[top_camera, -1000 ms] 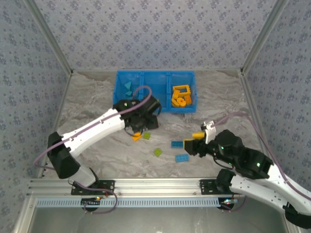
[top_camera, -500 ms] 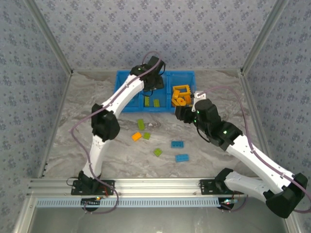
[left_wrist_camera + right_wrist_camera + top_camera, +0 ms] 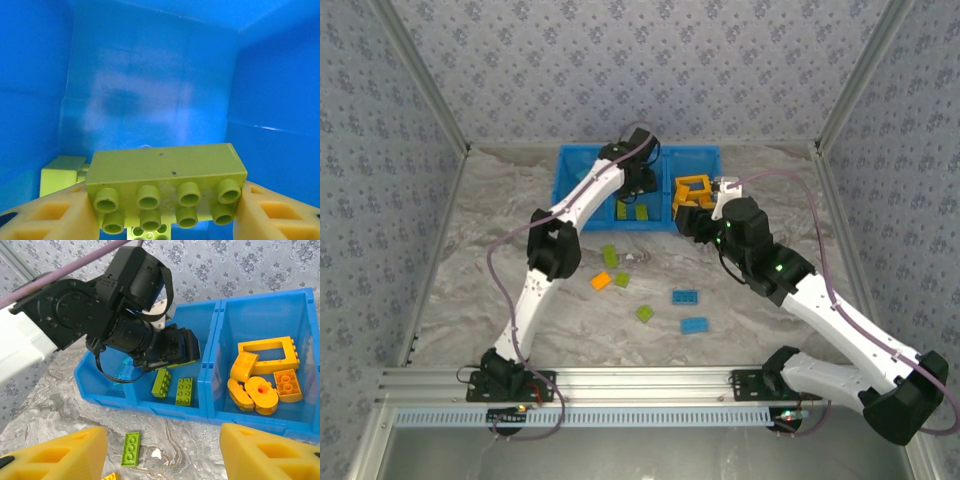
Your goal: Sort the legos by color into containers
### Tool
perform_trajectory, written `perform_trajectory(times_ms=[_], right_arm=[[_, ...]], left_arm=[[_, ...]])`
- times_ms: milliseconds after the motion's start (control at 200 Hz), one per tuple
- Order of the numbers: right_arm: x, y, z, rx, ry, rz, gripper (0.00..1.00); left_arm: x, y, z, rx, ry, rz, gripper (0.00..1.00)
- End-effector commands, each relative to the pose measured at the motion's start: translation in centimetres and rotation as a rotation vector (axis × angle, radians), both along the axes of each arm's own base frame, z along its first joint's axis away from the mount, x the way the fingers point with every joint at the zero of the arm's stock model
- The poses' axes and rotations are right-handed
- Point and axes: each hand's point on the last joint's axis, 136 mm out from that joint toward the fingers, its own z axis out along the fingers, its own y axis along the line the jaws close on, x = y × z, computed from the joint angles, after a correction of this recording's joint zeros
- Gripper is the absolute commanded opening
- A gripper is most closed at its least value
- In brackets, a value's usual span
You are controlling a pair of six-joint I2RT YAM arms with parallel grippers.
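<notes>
My left gripper (image 3: 165,212) is shut on a lime green two-by-four brick (image 3: 165,172) and holds it inside the middle compartment of the blue bin (image 3: 563,160). Two lime bricks (image 3: 162,382) (image 3: 184,390) lie on that compartment's floor. Orange legos (image 3: 265,372), a frame piece among them, fill the right compartment. A teal piece (image 3: 118,377) shows in the left one. My right gripper (image 3: 162,455) hangs open and holds nothing, just in front of the bin (image 3: 212,365). From above, the left gripper (image 3: 639,190) is over the bin's middle and the right gripper (image 3: 698,222) is at its front right.
Loose on the marbled table: a lime plate (image 3: 609,256), an orange brick (image 3: 601,282), two small lime bricks (image 3: 622,280) (image 3: 645,313) and two blue bricks (image 3: 684,297) (image 3: 695,325). Patterned walls close in the back and sides. The left arm stretches across the table's left half.
The left arm has swung from over the table down into the bin's middle compartment. The right gripper has moved from the near right of the table to the bin's front.
</notes>
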Motion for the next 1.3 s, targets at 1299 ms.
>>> perform_trajectory(times_ms=[1299], right_arm=[[-4.7, 4.4, -7.0, -0.213, 0.116, 0.253, 0.62]], left_arm=[[-7.6, 5.7, 23.3, -0.087, -0.411, 0.209, 0.56]])
